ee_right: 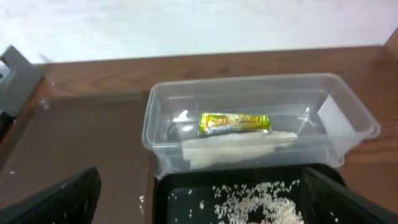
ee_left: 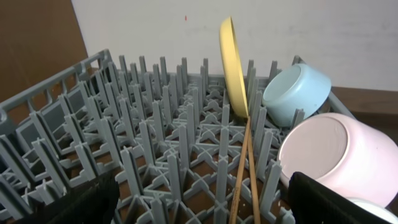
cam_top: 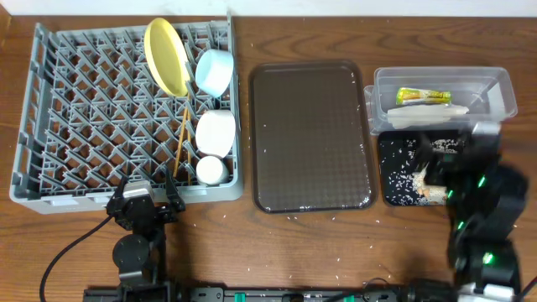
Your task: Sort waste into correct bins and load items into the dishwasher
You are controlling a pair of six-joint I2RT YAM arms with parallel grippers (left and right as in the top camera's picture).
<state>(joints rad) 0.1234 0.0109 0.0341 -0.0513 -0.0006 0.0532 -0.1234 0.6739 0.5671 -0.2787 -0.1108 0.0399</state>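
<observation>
One grey plastic dish rack (cam_top: 84, 126), a square lattice of upright pegs, fills the upper left of the overhead frame. At centre lies one dark brown textured serving tray (cam_top: 310, 138). At upper right sits one clear plastic tub (cam_top: 440, 84), with one shallow black tray (cam_top: 398, 168) just below it; the right arm hides that tray's right part from overhead. The left gripper (cam_top: 144, 195), at lower left by the rack's near edge, has its fingers spread wide and empty. The right gripper (ee_right: 199, 180) is likewise released, over the black tray.

Along the rack's right side stand one round yellow plate (cam_top: 166, 57) on edge, one light blue bowl (cam_top: 214, 70), one white bowl (cam_top: 215, 132) and one small white cup (cam_top: 211, 171), which the left wrist view cuts off at its corner. Two thin wooden chopsticks (cam_top: 180, 138) lie among the pegs. The tub holds one yellow-green printed wrapper (cam_top: 423, 96) and one white crumpled wrapper (cam_top: 424, 113), blurred through the wall. Whitish rice scraps (cam_top: 407, 180), too many to count, lie in the black tray
</observation>
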